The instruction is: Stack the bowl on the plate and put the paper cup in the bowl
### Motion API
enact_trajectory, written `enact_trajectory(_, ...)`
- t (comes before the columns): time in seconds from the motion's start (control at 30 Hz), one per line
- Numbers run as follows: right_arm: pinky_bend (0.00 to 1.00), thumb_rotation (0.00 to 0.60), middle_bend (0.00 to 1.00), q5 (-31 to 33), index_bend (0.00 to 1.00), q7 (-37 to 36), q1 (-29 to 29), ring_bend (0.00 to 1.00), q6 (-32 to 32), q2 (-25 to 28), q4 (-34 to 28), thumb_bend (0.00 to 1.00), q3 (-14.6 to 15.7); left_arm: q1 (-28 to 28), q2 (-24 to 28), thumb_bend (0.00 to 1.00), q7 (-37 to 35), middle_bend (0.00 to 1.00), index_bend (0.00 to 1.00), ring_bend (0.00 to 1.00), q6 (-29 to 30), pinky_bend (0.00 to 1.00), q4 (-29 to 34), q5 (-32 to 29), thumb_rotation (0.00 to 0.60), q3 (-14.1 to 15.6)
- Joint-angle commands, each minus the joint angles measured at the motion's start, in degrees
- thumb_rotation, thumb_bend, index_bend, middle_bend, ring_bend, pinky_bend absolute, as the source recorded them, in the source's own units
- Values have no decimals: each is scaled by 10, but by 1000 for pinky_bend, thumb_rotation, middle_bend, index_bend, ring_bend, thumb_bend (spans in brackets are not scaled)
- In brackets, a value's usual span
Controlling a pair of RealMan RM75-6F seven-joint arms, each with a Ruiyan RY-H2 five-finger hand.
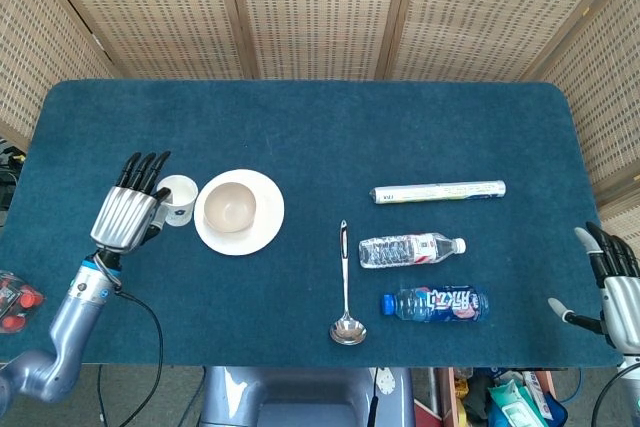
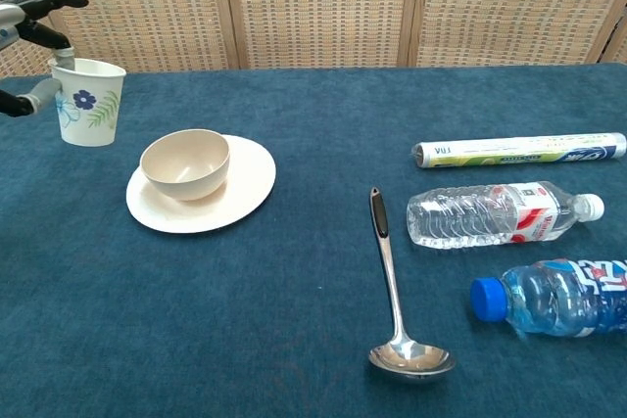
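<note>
A cream bowl point(image 1: 230, 207) point(image 2: 185, 163) sits on the cream plate point(image 1: 266, 228) point(image 2: 245, 188) at the left middle of the blue table. My left hand point(image 1: 128, 215) point(image 2: 29, 31) holds a white paper cup point(image 1: 178, 198) point(image 2: 86, 101) with a blue flower print, upright and lifted off the table, just left of the plate. Its fingers point away from me, over the cup's rim. My right hand point(image 1: 612, 282) hangs at the table's right front corner, fingers spread, nothing in it; the chest view does not show it.
To the right lie a foil roll point(image 1: 438, 191) point(image 2: 519, 151), a clear water bottle point(image 1: 410, 249) point(image 2: 495, 214) and a blue-labelled bottle point(image 1: 435, 303) point(image 2: 554, 298). A steel ladle point(image 1: 345, 292) point(image 2: 395, 301) lies in the middle front. Wicker screens stand behind the table.
</note>
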State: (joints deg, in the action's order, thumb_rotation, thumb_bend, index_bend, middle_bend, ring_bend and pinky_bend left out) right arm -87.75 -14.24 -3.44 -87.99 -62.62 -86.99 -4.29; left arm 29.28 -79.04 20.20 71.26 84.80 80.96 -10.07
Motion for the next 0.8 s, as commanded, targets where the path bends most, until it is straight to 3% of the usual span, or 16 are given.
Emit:
enact_trajectory(0.03, 0, 600, 0, 2, 9, -5, 1, 0, -1, 0, 3, 142, -1, 14, -31, 545, 21, 0, 568, 0, 5, 0, -9, -2, 600, -8)
enact_trajectory(0.8, 0, 600, 0, 21, 9, -51, -3, 0, 23, 2, 24, 142, -5, 106, -172, 546, 121, 0, 572, 0, -61, 0, -125, -75, 600, -43)
